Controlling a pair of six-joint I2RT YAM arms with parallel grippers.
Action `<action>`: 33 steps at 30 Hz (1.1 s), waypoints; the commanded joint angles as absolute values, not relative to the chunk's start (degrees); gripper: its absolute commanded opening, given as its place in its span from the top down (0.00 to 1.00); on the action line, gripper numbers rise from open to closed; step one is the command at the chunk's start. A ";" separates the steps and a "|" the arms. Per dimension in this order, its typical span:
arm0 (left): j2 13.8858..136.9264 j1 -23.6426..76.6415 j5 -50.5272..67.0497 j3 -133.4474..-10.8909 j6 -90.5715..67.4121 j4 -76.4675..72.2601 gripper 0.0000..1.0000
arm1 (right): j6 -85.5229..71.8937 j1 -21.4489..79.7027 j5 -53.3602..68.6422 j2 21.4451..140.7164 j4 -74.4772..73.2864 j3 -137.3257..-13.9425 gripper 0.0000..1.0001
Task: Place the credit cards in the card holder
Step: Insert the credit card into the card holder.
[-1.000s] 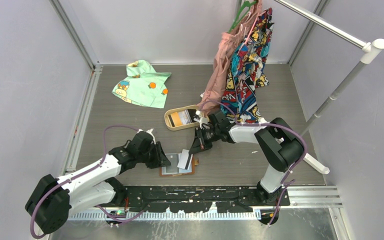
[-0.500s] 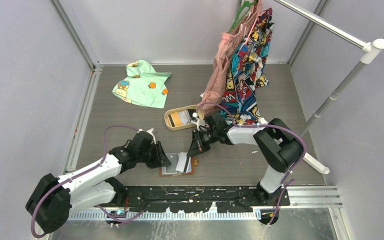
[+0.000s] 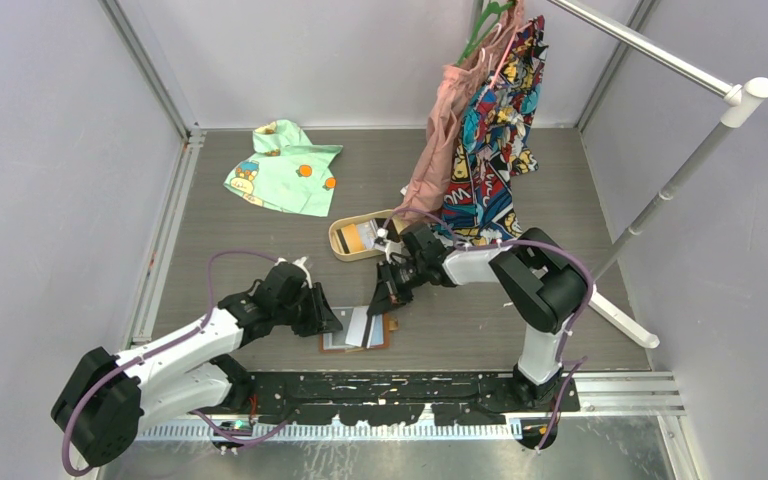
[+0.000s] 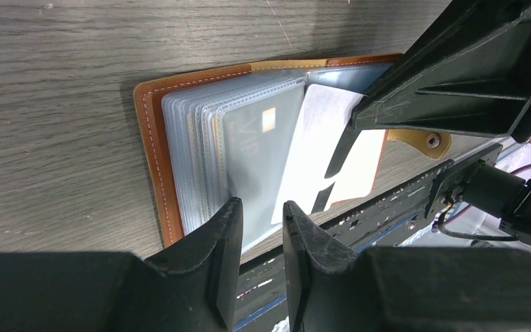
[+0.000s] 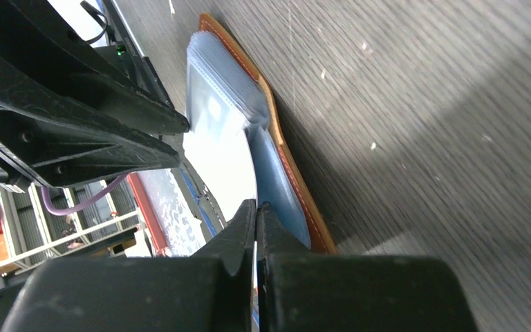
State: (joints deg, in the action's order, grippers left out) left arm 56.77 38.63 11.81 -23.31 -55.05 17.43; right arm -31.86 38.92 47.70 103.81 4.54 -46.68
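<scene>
Since a second ago the right gripper (image 3: 376, 300) has swung down and to its left, away from the tan tray (image 3: 338, 241), and the white card (image 3: 370, 324) it carries still overlaps the open card holder (image 3: 354, 333), as it did then. Neither the left arm nor the holder has shifted.

The holder lies spread flat on the table. Its fan of clear sleeves (image 4: 200, 145) sits on the half toward the left gripper (image 3: 328, 322), and the snap tab (image 4: 425, 140) sticks out on the far side. It sits directly under the right jaws' tips and just ahead of the left jaws, so both arms are at it, but only the right one holds a card. The white card slopes down from the right jaws with its long axis crossing the holder's spine at a slant. Its free end rests on, or just over, the sleeve showing a grey card (image 4: 259, 149); I cannot tell whether any corner has entered a pocket. As I judge it, the coming move turns on lining that leading edge up with a sleeve mouth.

The right jaws are pressed together on the white card's upper end. The left jaws stand a narrow gap apart with the near edge of the sleeves showing between them. Whether they pinch the sleeves or only straddle them I cannot tell. More cards (image 3: 359, 237) wait in the tray beyond the right jaws.
</scene>
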 commanded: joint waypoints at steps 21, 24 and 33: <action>57.47 38.41 10.23 -22.50 -52.67 18.35 0.69 | -27.15 41.56 45.62 106.36 -7.09 -52.45 0.99; 58.28 38.36 10.64 -22.74 -52.50 17.78 0.70 | -27.40 42.05 46.03 107.56 -7.03 -53.60 0.99; 60.13 38.48 11.20 -23.15 -52.22 16.64 0.69 | -29.82 43.76 46.26 109.79 -5.20 -55.89 0.98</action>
